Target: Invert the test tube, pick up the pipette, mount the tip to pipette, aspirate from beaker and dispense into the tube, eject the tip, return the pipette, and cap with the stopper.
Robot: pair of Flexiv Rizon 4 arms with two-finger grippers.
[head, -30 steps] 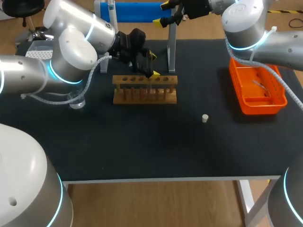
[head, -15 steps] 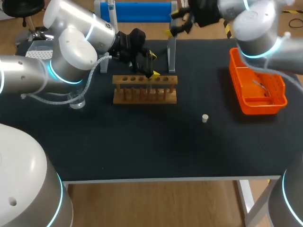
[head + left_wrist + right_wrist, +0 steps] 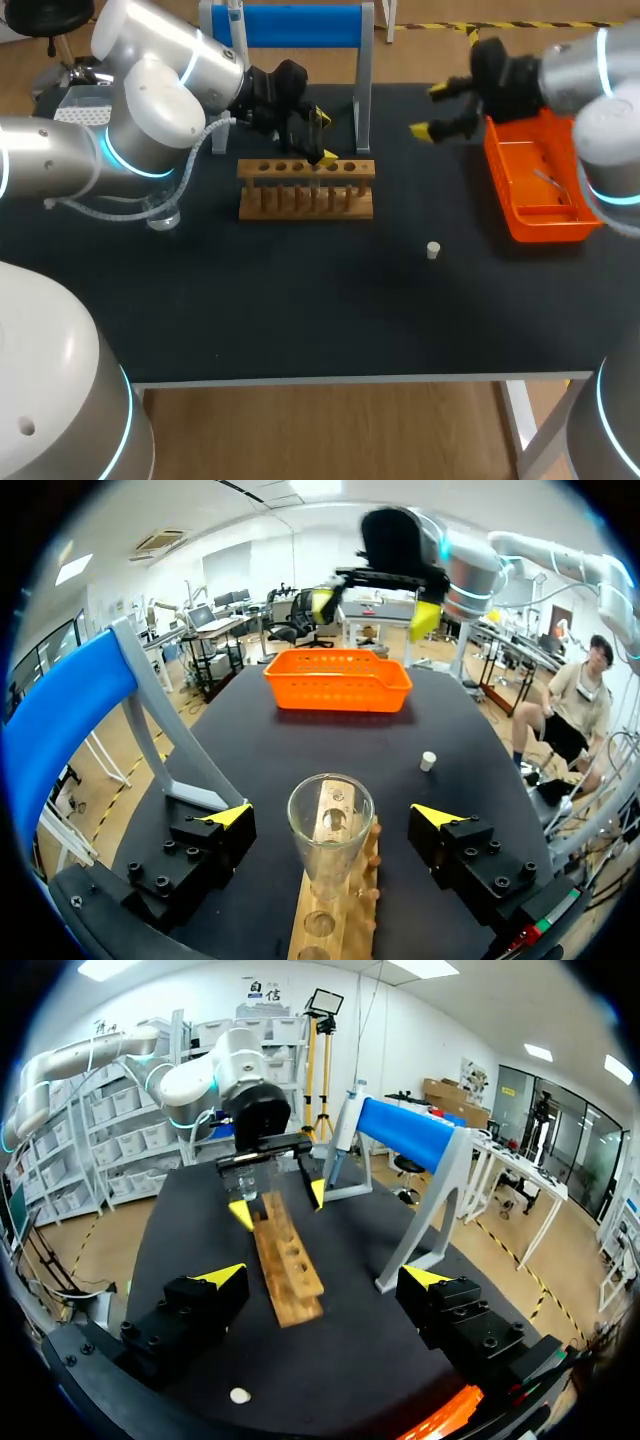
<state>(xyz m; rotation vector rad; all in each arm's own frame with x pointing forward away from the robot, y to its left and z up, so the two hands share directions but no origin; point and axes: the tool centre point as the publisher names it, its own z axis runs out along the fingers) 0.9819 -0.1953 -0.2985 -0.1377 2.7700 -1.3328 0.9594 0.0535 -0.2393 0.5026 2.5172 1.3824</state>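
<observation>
Standing in wooden rack (image 3: 306, 200), clear glass tube (image 3: 330, 832)

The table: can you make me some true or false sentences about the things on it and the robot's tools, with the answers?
1. The test tube stands in the wooden rack, between the fingers of the left tool. True.
2. The right tool is shut on the stopper. False: it is open and empty, and the stopper lies on the table.
3. The stopper lies apart from the wooden rack. True.
4. The orange basket sits on the left arm's side of the table. False: it is on the right arm's side, next to the right tool.
</observation>
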